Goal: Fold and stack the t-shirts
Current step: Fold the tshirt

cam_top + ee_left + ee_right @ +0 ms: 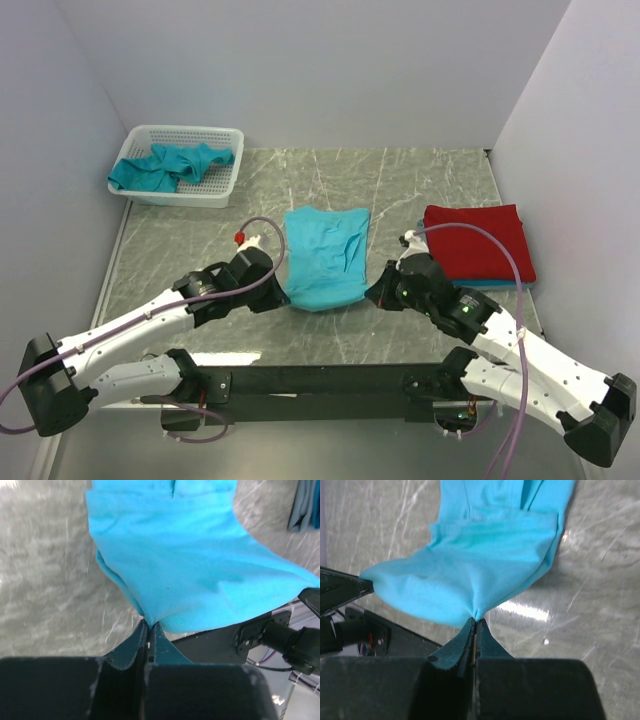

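A teal t-shirt [325,255], folded to a rectangle, lies in the middle of the table. My left gripper [280,295] is shut on its near left corner [150,617]. My right gripper [372,295] is shut on its near right corner [477,615]. Both hold the near hem lifted a little off the table. A red t-shirt [478,243] lies folded at the right on top of a blue one [490,284], of which only an edge shows. More teal t-shirts [170,167] lie crumpled in the basket.
A white mesh basket [225,180] stands at the back left corner. White walls close the table on the left, back and right. A black bar [320,378] runs along the near edge between the arm bases.
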